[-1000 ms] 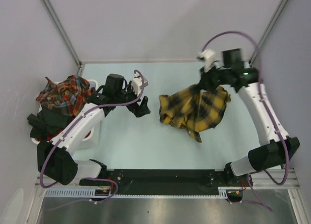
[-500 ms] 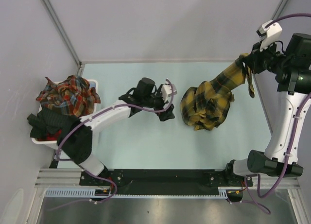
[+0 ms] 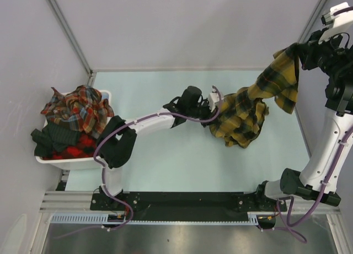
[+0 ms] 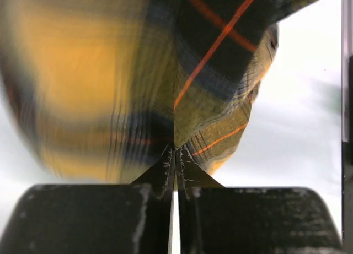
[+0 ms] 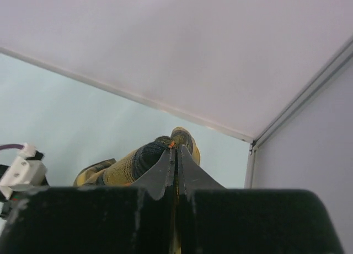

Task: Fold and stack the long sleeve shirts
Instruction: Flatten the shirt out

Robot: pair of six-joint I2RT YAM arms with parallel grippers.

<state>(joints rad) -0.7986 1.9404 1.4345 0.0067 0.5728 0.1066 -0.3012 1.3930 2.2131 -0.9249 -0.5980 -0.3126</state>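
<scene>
Two pinches on one shirt. The right gripper [image 3: 306, 49] is clamped on a fold of the yellow shirt [image 3: 242, 119] and holds it high above the far right corner of the desk [image 3: 165, 166]. The left gripper [image 3: 212, 107] is clamped on the shirt's left edge, low, near the middle of the desk.

Left wrist view: jaws together, cloth nipped right at the tips, a thin bite. Right wrist view: same, a yellow-black wad wedged between closed tips.

The shirt hangs as a band from the right pinch down to a bunched heap that looks to rest on the desk right of centre. The heap's left side meets the left jaws.

Step, my read: spread it flat for folding. To do it well, draw the two pinches apart and level, gently, so the heap unrolls without slipping out of the shallow left grip. Cannot tell from the crumple whether shoulder, hem or sleeve is held, so check that first.

The red plaid shirts [image 3: 74, 108] sit piled in the white basket [image 3: 71, 165] at the left edge, well apart.
</scene>
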